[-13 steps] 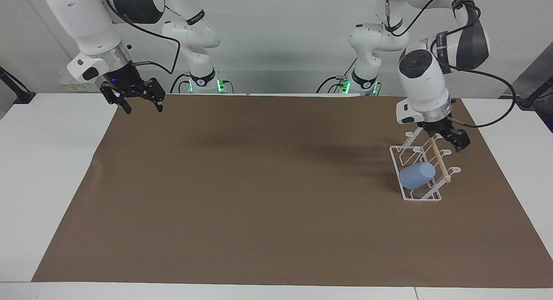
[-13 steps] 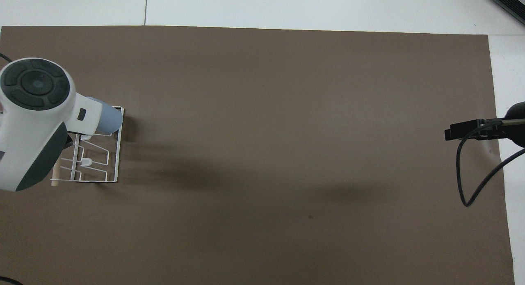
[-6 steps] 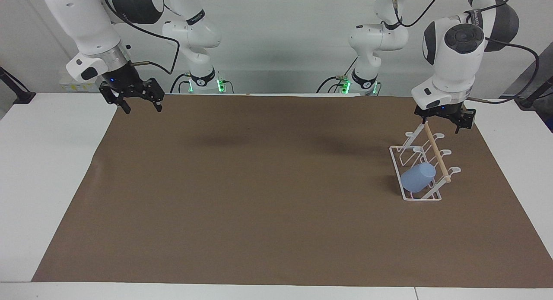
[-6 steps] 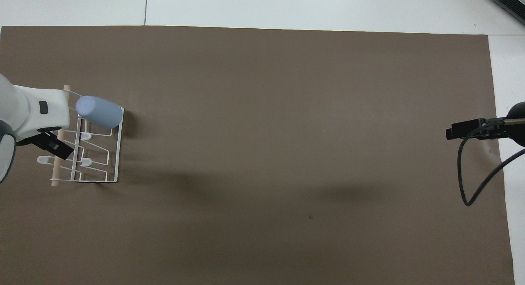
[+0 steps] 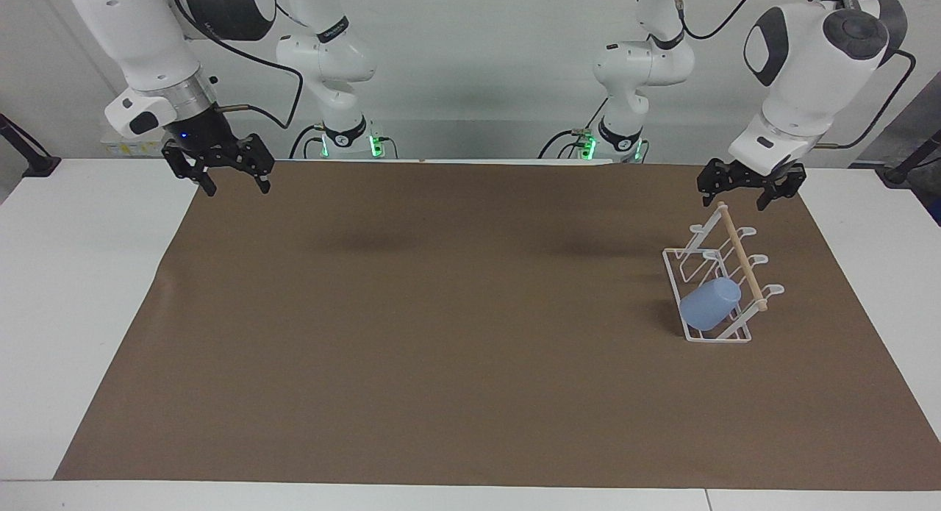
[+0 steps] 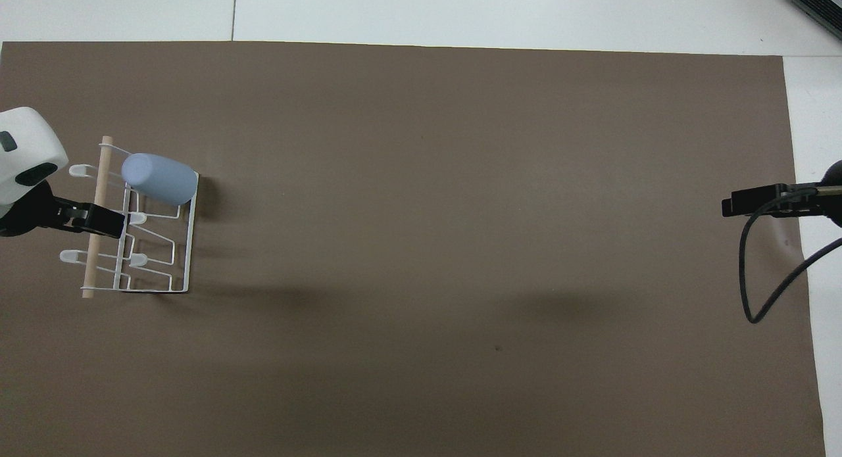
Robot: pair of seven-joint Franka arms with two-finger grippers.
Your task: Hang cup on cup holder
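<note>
Toward the left arm's end of the table, on the brown mat (image 5: 441, 327), stands the cup holder (image 5: 709, 283), a white wire rack with a wooden dowel (image 5: 742, 257) running along its top. The cup (image 5: 709, 304) hangs on one of the slanted prongs at the end of the rack farthest from the robots, tilted with its closed base up and outward; the other prongs are bare. The left gripper (image 5: 742, 195) is in the air over the middle of the rack, above the dowel, its fingers spread and holding nothing; no part of it touches the cup. From above, the same gripper (image 6: 99, 220) covers part of the dowel's middle. The right gripper (image 5: 228, 184) waits over the mat, near the middle of its edge at the right arm's end, with its fingers likewise spread and empty, and a black cable (image 6: 766, 273) loops from its wrist.
</note>
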